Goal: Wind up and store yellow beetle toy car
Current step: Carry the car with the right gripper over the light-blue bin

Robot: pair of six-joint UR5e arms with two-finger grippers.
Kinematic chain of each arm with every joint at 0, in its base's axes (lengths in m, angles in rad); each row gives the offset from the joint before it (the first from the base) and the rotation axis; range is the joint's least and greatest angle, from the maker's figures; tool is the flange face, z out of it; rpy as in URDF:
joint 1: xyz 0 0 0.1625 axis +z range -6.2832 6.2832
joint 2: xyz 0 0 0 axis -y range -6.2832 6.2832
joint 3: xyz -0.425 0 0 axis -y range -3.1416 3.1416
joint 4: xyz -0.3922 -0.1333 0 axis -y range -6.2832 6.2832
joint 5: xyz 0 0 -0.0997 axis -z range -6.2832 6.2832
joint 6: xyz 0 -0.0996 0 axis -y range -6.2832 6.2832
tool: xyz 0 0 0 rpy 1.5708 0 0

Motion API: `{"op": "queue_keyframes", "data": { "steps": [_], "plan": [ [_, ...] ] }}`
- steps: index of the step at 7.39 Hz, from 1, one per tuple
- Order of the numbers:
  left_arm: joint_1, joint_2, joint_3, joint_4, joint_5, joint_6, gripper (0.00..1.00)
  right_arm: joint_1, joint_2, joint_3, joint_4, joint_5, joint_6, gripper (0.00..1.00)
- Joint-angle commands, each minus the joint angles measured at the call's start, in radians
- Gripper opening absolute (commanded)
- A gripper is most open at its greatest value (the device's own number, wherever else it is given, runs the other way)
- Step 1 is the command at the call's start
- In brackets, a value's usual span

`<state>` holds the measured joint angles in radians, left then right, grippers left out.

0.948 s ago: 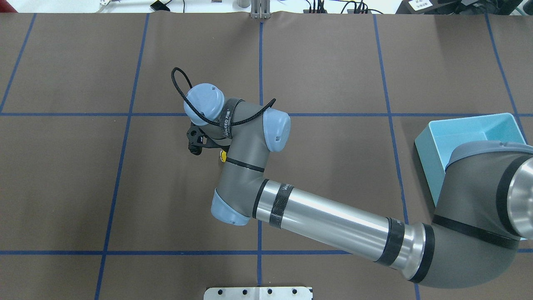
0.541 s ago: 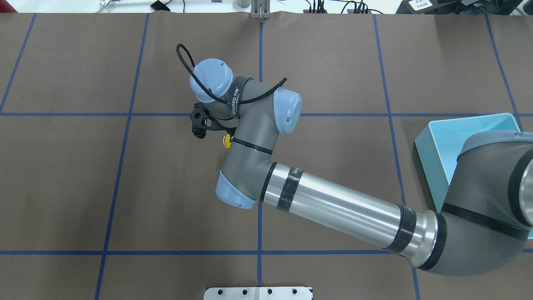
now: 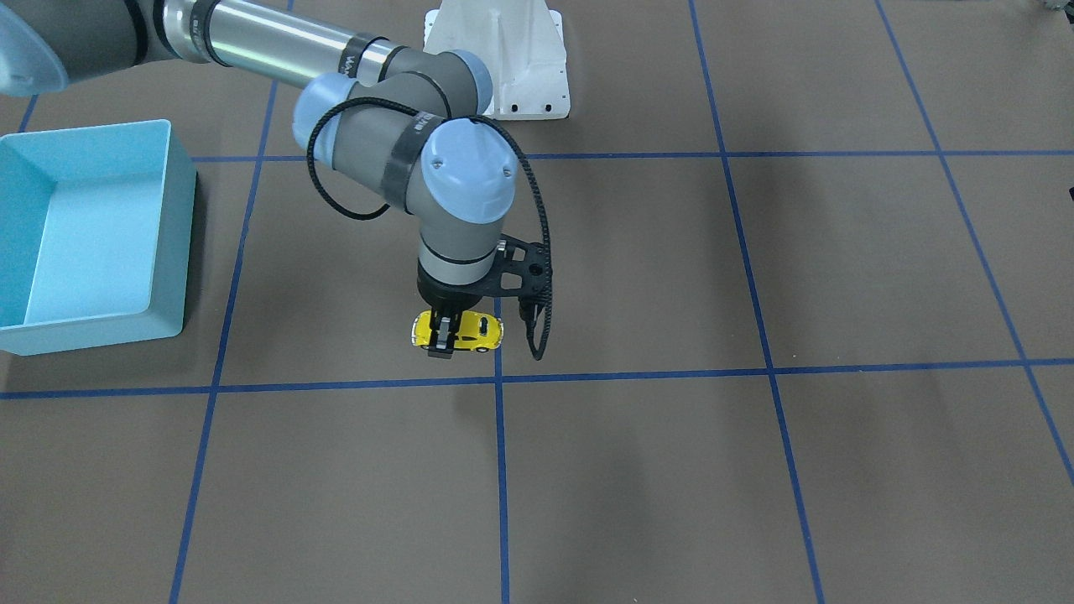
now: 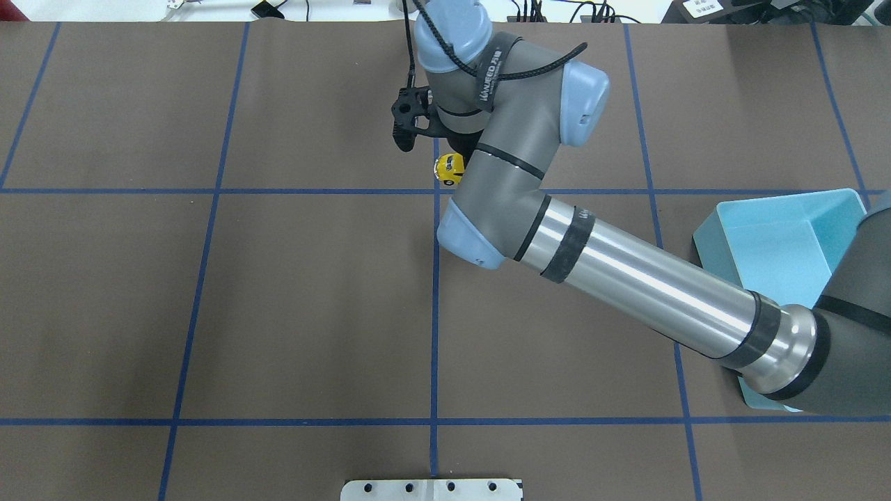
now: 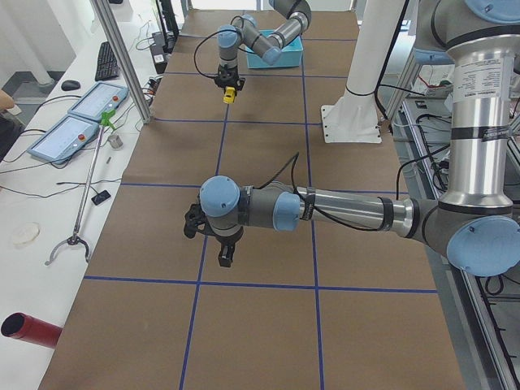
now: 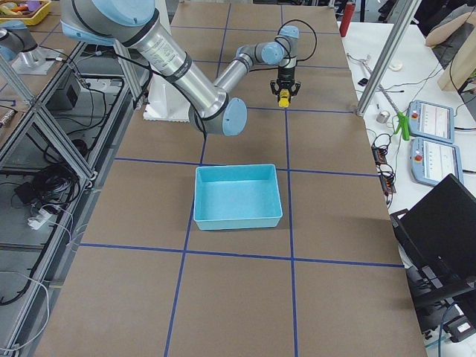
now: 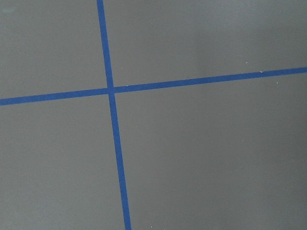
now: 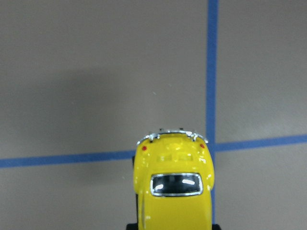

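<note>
The yellow beetle toy car [image 3: 471, 329] is pinched between the fingers of my right gripper [image 3: 442, 335], just behind a blue tape crossing near the table's middle. It also shows in the overhead view [image 4: 449, 169], mostly hidden under the wrist, and in the right wrist view [image 8: 173, 191], rear end pointing away. Its wheels are clear of the table. The light blue bin [image 3: 172, 243] stands empty on the robot's right side [image 4: 706, 240]. My left gripper [image 5: 223, 256] hangs over bare table in the exterior left view only; I cannot tell if it is open.
Brown table cover with a blue tape grid [image 7: 111, 90]. A white arm mount [image 3: 503, 75] stands at the robot's side. A metal plate [image 4: 431, 489] lies at the near edge. Control tablets [image 5: 77, 122] and tools lie beyond the far table edge.
My right arm has swung forward and to the right in the overhead view, carrying the yellow car from left of the centre line to just past it, closer to the far edge.
</note>
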<state>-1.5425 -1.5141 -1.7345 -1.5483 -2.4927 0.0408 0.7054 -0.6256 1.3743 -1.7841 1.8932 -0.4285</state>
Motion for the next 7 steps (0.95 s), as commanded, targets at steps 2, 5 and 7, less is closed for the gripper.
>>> {"op": "queue_keyframes", "data": {
  "steps": [2,5,7],
  "plan": [
    [-0.001,0.002,0.001,0.001,0.0,-0.001,1.0,0.142,-0.217,0.211,-0.015,0.082,0.01,0.0],
    [0.001,-0.002,0.003,0.001,0.0,-0.001,1.0,0.233,-0.438,0.401,-0.06,0.15,-0.036,0.0],
    [0.001,0.002,0.004,0.001,0.0,-0.001,1.0,0.307,-0.633,0.494,-0.049,0.214,-0.093,0.0]
  ]
}}
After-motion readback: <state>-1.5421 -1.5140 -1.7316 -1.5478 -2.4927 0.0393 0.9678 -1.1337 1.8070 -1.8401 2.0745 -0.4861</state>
